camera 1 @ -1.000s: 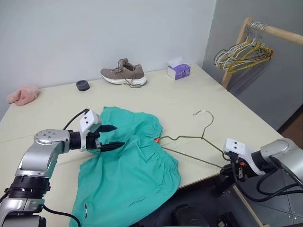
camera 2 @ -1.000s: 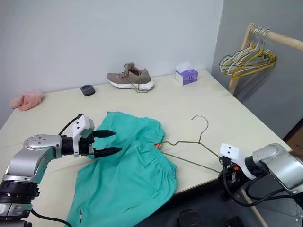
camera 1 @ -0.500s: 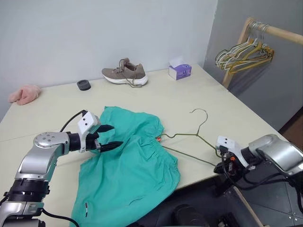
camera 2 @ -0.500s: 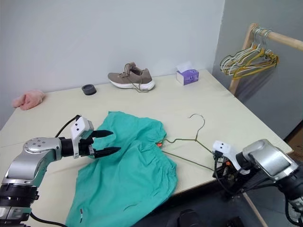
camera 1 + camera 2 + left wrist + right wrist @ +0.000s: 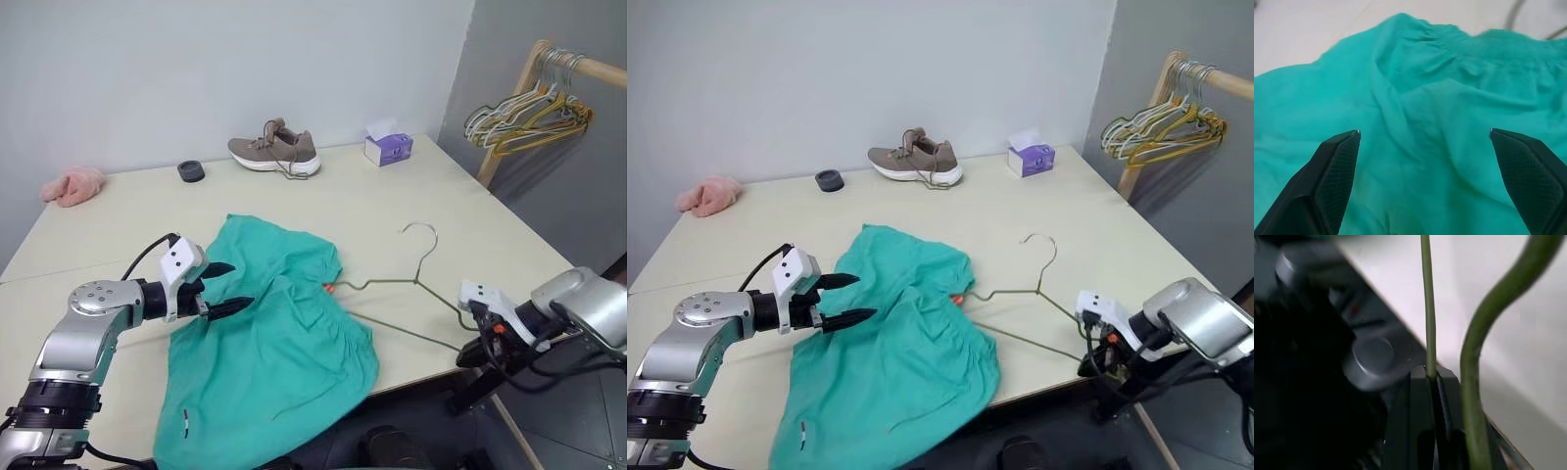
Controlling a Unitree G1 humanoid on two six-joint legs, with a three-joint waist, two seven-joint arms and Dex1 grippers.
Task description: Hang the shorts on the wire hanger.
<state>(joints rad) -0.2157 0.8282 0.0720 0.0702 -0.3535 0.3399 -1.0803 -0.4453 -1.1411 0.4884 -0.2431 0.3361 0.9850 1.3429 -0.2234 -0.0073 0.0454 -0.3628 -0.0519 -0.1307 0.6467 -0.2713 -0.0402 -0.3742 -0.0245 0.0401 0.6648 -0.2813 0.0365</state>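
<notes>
The shorts (image 5: pixel 274 333) lie limp on the table (image 5: pixel 392 196) under the wide-open left gripper (image 5: pixel 230 287) (take the waistband), the right gripper (image 5: pixel 1432 382) pinching the springy wire hanger (image 5: pixel 392 294).

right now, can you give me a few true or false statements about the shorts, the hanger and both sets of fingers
1. The left gripper has its fingers spread wide over the shorts. True.
2. The right gripper has its fingers shut on the wire hanger. True.
3. The shorts hang fully threaded on the hanger. False: they lie crumpled on the table, with the hanger's end at the waistband.
4. The shoe sits on the shorts. False: it rests apart, near the wall.
5. The hanger's hook points toward the shorts. False: it curves away, toward the far side.
</notes>
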